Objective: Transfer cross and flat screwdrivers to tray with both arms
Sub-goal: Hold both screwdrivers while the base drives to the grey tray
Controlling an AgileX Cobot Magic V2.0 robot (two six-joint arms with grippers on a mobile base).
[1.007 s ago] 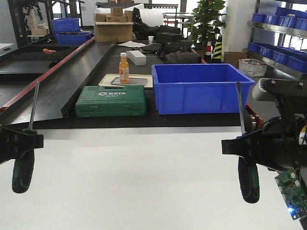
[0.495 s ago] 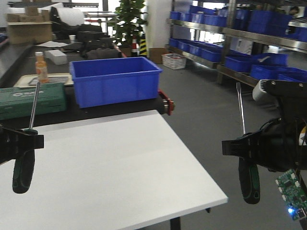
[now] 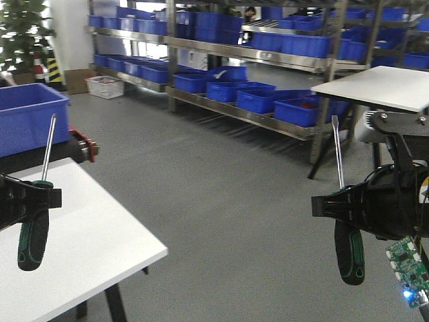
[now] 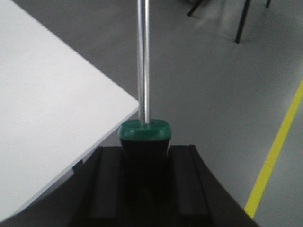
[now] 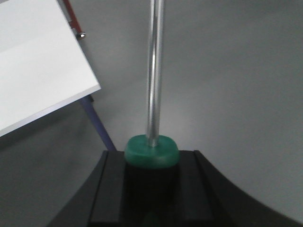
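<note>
The left tool pinches one screwdriver at the handle's top, near the table corner. The right tool pinches the other screwdriver likewise, over the floor. Both look light and stiff (rubbery handles should grip well; steel shafts would likely slip).

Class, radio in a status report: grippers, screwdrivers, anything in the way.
Left gripper shut on left screwdriver; right gripper shut on right screwdriver. Shafts up. Tray not in view. Table corner near left gripper.

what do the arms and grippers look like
The left gripper and right gripper are blocky matte black clamps. The right arm is black and rounded, with a pale grey housing and a small green circuit board carrying a blue light.
</note>
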